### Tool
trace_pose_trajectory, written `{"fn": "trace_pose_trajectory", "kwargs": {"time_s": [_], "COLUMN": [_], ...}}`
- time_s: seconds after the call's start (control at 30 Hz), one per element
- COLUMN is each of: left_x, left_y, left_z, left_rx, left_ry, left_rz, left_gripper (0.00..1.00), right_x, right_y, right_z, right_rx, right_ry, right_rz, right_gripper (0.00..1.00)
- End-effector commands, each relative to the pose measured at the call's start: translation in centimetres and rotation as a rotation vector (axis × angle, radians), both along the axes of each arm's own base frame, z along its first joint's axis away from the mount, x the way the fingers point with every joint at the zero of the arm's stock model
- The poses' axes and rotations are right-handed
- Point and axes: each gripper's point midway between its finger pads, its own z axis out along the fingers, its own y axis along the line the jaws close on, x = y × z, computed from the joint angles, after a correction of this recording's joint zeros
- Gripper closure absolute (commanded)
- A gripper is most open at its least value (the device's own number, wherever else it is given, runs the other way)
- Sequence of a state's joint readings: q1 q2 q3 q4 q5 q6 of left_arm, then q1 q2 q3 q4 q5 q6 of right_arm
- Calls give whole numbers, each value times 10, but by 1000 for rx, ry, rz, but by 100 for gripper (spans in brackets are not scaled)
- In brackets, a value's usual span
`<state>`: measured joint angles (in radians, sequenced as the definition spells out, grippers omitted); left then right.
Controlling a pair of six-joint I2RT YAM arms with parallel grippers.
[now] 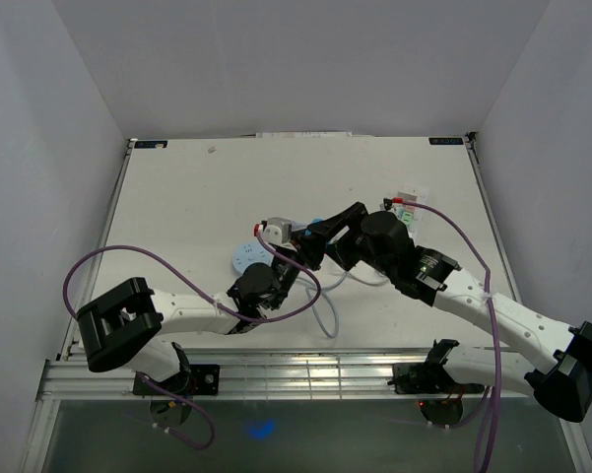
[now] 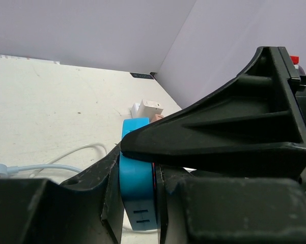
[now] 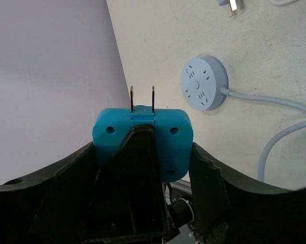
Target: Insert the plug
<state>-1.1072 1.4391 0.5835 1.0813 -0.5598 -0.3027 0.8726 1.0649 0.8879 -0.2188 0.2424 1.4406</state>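
The plug (image 3: 170, 132) is a flat blue block with two metal prongs (image 3: 142, 96) pointing away from the right wrist camera. My right gripper (image 3: 142, 148) is shut on its narrow edges. My left gripper (image 2: 137, 203) comes in crosswise and pinches the plug (image 2: 137, 175) on its broad faces, both pads against it. The round pale-blue socket (image 3: 203, 83) lies flat on the table beyond the prongs, apart from the plug. In the top view both grippers, the left (image 1: 294, 254) and the right (image 1: 320, 236), meet mid-table just right of the socket (image 1: 251, 256).
A white plug adapter (image 1: 276, 229) lies behind the socket. The socket's white cable (image 1: 325, 313) loops toward the near edge. Small white and coloured things lie at the right. Purple arm cables arc over both arms. Walls close in on three sides.
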Motion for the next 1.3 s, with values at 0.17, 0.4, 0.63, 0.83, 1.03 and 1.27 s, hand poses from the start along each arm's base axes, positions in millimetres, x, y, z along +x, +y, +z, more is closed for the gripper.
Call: {"fn": "trace_pose_trajectory", "kwargs": {"time_s": [0.17,0.4,0.63,0.83,1.03,1.27], "left_x": [-4,-10,-21,-27,-15,-2], "left_y": [5,11,27,43,79,111], "left_z": [12,12,6,-2,-33,-61], "left_rx": [3,3,21,153,338,535], "left_ry": [-51,-34,-11,108,515,824], "left_rz": [-20,-38,-52,-46,-9,18], "left_gripper": [100,100,100,100,100,100], "right_x": [0,10,19,30,41,41], "right_y": [-2,-14,-26,-51,-75,-91], "right_z": [18,25,22,14,9,-17], "right_rx": [17,3,-13,-82,-223,-362], "right_ry": [-10,-53,-64,-102,-185,-220], "right_rz": [-28,-94,-142,-171,-108,-88], "right_gripper": [54,11,10,11,10,10]}}
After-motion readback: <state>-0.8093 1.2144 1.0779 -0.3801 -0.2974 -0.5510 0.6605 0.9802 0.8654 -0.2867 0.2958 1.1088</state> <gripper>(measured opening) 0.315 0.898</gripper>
